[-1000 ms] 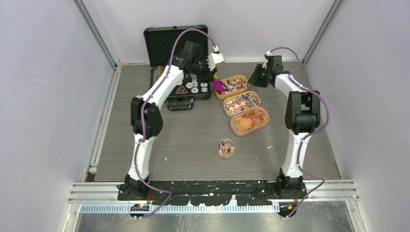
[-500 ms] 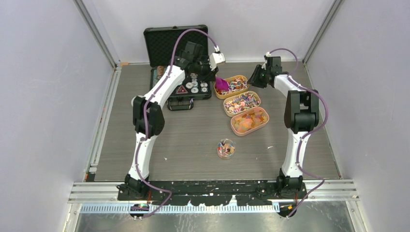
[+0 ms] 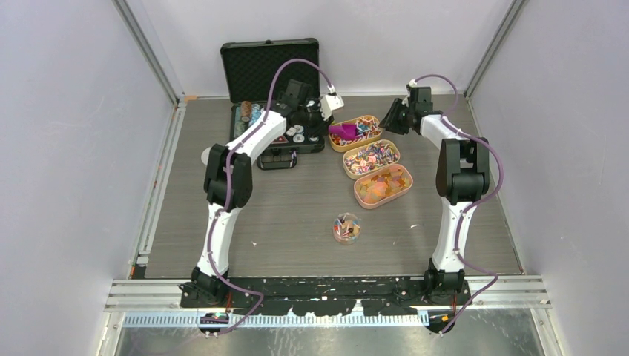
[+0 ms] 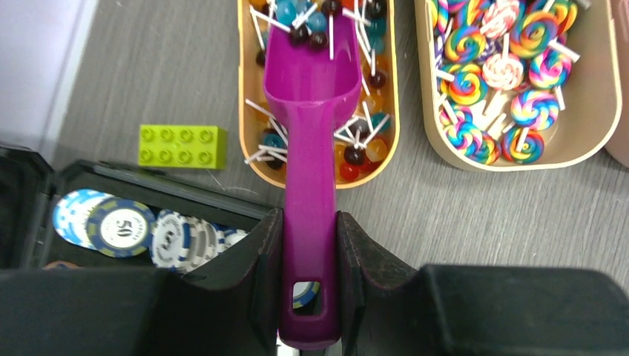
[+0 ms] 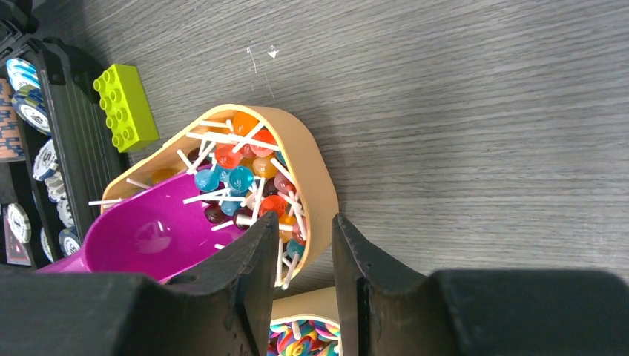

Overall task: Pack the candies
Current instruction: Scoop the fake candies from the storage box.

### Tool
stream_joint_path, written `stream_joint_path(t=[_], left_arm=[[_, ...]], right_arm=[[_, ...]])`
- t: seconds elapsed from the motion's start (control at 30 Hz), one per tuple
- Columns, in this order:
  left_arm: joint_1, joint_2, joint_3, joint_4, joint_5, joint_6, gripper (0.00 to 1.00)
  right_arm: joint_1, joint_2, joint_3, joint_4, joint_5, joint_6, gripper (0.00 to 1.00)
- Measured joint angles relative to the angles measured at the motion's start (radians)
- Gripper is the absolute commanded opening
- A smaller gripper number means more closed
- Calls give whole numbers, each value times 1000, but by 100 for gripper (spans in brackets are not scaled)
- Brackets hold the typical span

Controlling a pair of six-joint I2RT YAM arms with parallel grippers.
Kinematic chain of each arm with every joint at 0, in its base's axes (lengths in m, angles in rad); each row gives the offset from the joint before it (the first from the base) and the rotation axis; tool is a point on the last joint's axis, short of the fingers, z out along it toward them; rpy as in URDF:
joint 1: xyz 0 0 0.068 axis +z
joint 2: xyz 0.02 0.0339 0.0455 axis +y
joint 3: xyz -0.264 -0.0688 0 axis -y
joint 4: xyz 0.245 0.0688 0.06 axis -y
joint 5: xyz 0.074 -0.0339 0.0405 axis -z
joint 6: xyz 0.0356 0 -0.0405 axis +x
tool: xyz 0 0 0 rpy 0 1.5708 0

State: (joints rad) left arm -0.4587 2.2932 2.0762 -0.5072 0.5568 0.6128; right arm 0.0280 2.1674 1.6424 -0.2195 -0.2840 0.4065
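While the magenta scoop [image 4: 308,81] was clamped in the left gripper [image 4: 308,219], its bowl ahead of the fingers [image 4: 239,267] was best pushed under the candies [image 4: 354,154], then raised level.

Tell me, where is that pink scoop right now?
In the left wrist view, the magenta scoop is clamped in the left gripper, its bowl lying in the tray of ball lollipops, right of the green block.
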Motion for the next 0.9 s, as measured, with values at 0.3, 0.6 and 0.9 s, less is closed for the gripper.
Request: stream_joint_path(t=[0.3,0.6,0.9], left_arm=[[0,0,-58,35,-23,-8,0],[0,0,-112,89,-47,-6,0],[8,-26,-215,182,-60,-7,0]], right_arm=[[-11,0,-36,26,0,24,36],[-16,-1,-49,41,-7,40,36],[-43,-5,-58,63,-26,54,35]])
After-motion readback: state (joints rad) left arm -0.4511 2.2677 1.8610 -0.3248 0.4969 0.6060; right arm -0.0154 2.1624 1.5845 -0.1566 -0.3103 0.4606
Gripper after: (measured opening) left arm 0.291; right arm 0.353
